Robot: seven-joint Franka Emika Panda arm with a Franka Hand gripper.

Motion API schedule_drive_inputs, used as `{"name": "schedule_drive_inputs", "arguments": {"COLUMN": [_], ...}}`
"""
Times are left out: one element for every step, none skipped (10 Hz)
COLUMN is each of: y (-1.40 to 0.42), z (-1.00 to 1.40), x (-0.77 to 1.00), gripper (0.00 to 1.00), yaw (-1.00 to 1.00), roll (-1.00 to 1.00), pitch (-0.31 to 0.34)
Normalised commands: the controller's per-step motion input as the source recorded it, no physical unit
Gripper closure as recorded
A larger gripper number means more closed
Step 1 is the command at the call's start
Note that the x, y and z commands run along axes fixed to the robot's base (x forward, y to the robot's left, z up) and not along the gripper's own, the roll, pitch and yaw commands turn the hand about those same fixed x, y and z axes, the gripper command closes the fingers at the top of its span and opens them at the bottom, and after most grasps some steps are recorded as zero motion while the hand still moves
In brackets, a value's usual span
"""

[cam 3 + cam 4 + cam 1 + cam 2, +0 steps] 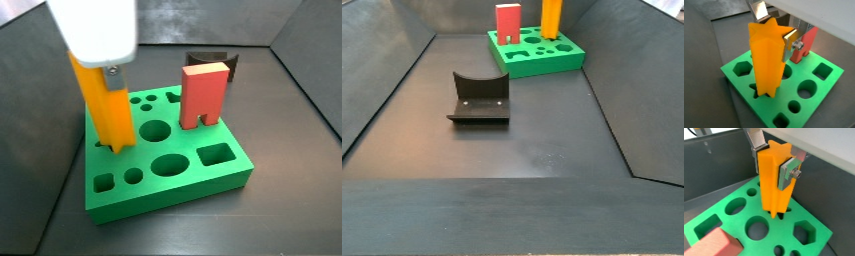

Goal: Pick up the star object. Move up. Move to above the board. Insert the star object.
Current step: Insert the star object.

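My gripper (774, 32) is shut on the star object (767, 60), a tall orange-yellow ridged prism held upright by its upper end. Both wrist views show it, with the silver fingers (787, 174) pressed on opposite sides. Its lower end is at the mouth of the star-shaped hole (781, 217) near one edge of the green board (827, 87). I cannot tell how deep it sits. In a side view the gripper (96, 62) holds the star object (107, 110) over the board's (201, 180) left edge. The board (543, 60) and the star object (552, 12) also show far off.
A red arch-shaped block (203, 95) stands upright on the board close beside the star object, also in a wrist view (807, 42) and a side view (508, 22). The black fixture (478, 97) stands on the dark floor apart from the board. Dark walls enclose the floor.
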Motion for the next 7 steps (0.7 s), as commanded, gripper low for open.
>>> {"name": "schedule_drive_inputs", "arguments": {"y": [-0.03,0.03,0.31,0.39,0.27,-0.02,-0.13], "z": [-0.18,-0.32,-0.42,-0.33,-0.09,-0.01,-0.11], "x": [0.27,0.07,-0.17,-0.37,-0.17,0.01,0.17], "gripper": [1.00,1.00,1.00,1.00,1.00,1.00,1.00], "yaw": [0.09,0.15,0.25,0.28,0.00,0.00,0.00], "roll": [0.10,0.22,0.31,0.29,0.00,0.00,0.00], "pitch": [0.103,0.113,0.114,0.091,0.029,0.000,0.000]}}
